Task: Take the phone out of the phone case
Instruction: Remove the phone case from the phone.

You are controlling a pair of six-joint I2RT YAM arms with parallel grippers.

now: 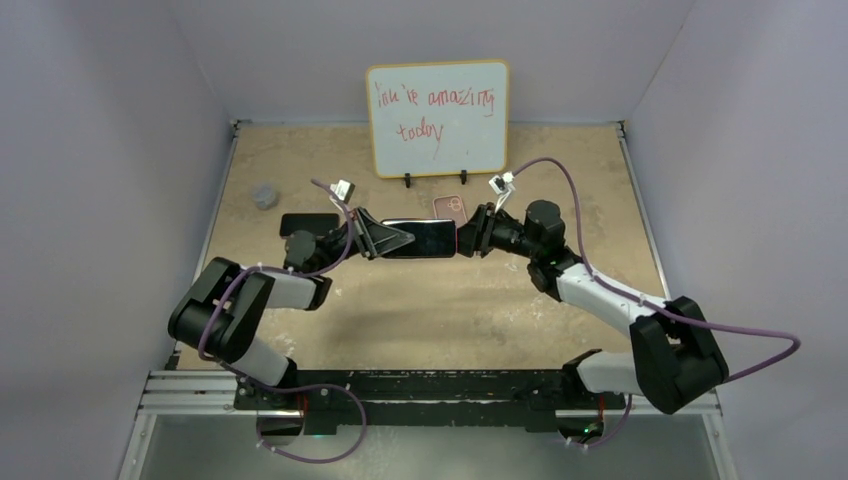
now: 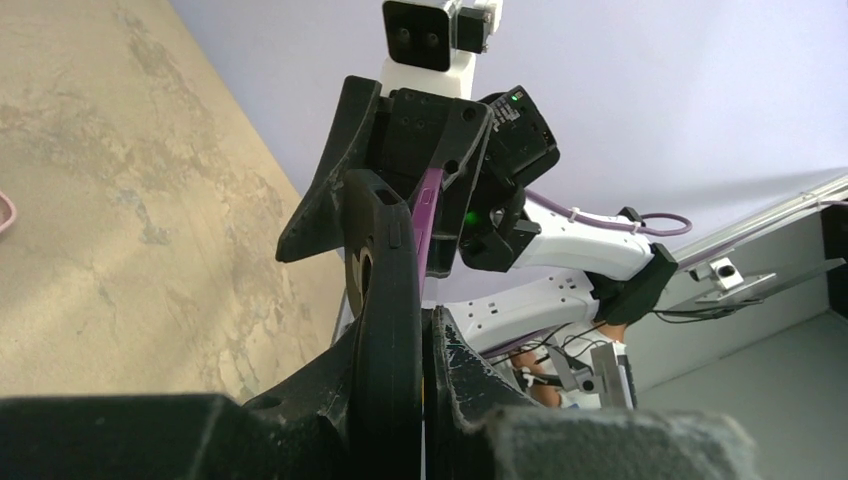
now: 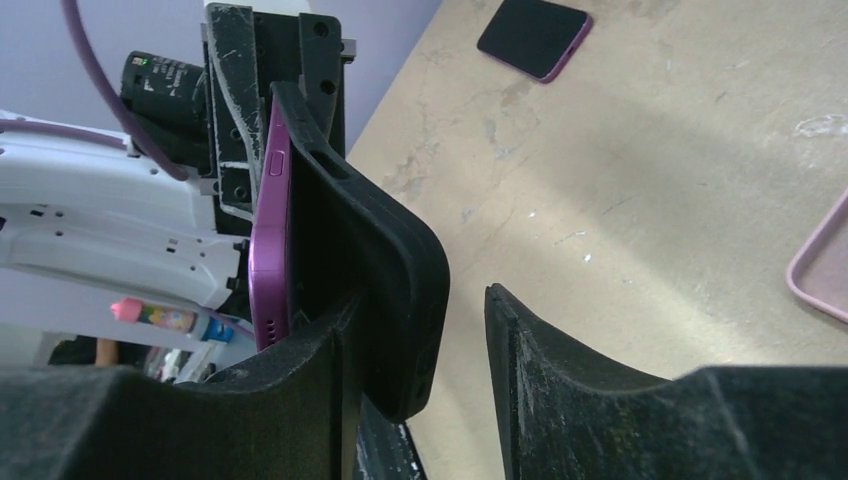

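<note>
From the top camera you see the phone case (image 1: 418, 238) held level in the air over the middle of the worktop (image 1: 450, 320), between the two arms. Your left gripper (image 1: 385, 240) has its left end, and your right gripper (image 1: 465, 238) is at its right end. A second dark phone (image 1: 308, 224) lies flat on the left half of the worktop, beyond the left arm. A pink case (image 1: 452, 206) lies just beyond the held one. A small grey lump (image 1: 264, 194) sits toward the far left corner, and a whiteboard (image 1: 438, 118) stands at the far edge.

In your left wrist view, the left gripper's fingers (image 2: 470, 385) are pressed together on the black phone case, which runs edge-on between them. The purple phone (image 2: 428, 215) shows as a thin strip along its right side, running up to the right gripper.

In your right wrist view, the right gripper is spread. The corner of the phone case sits between its fingers (image 3: 570, 390), against one and clear of the other. At this end the case stands bent away from the phone, which is partly out of it.
</note>
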